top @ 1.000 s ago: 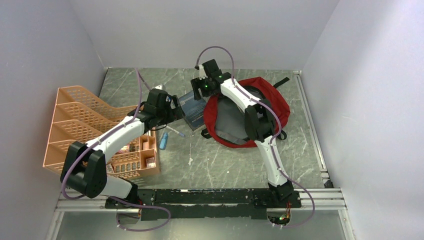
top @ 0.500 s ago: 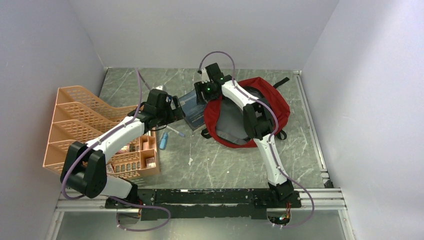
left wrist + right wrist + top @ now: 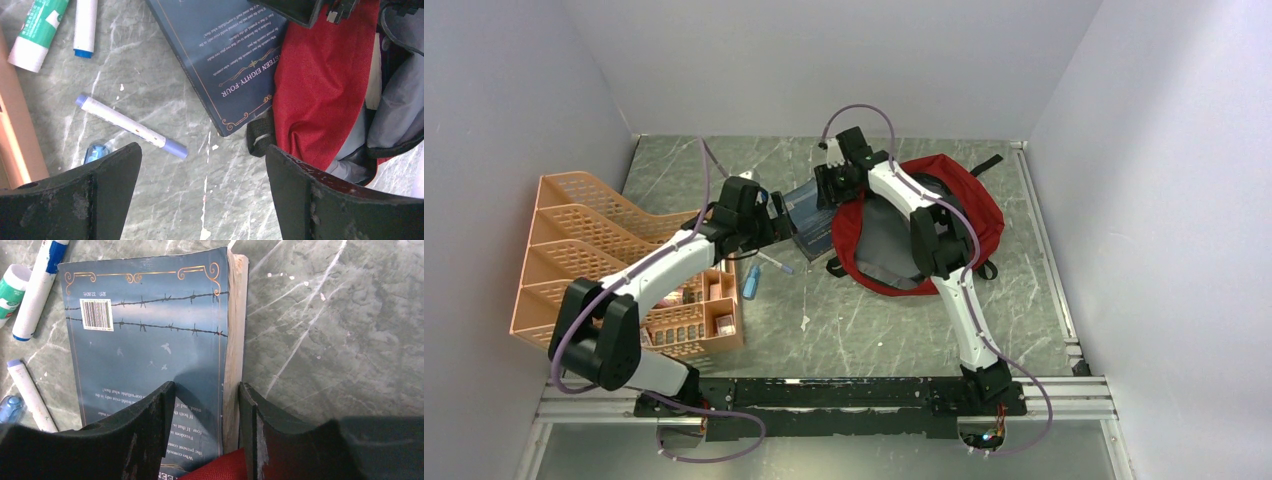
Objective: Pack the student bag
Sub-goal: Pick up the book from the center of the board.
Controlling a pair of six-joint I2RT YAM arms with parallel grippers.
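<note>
The student bag (image 3: 969,200), red with grey lining, lies open at the back right; it also shows in the left wrist view (image 3: 320,85). A dark blue book (image 3: 807,218) lies flat on the table against the bag's left rim. My right gripper (image 3: 824,190) hangs over the book's end nearest the bag. In the right wrist view its jaws (image 3: 206,386) stand apart, astride the book's (image 3: 150,340) page edge without pinching it, and red bag fabric (image 3: 220,467) shows just below. My left gripper (image 3: 786,212) is wide open and empty (image 3: 202,150) above bare table beside the book (image 3: 225,55).
An orange mesh organiser (image 3: 624,260) stands at the left. A white marker with blue ends (image 3: 131,127), a green glue stick (image 3: 37,30), another white marker (image 3: 86,25) and a small blue item (image 3: 97,150) lie left of the book. Walls enclose the table.
My right gripper has come down and a little toward the front onto the book's end nearest the bag. The left gripper has edged slightly toward the book. The book has shifted slightly.
</note>
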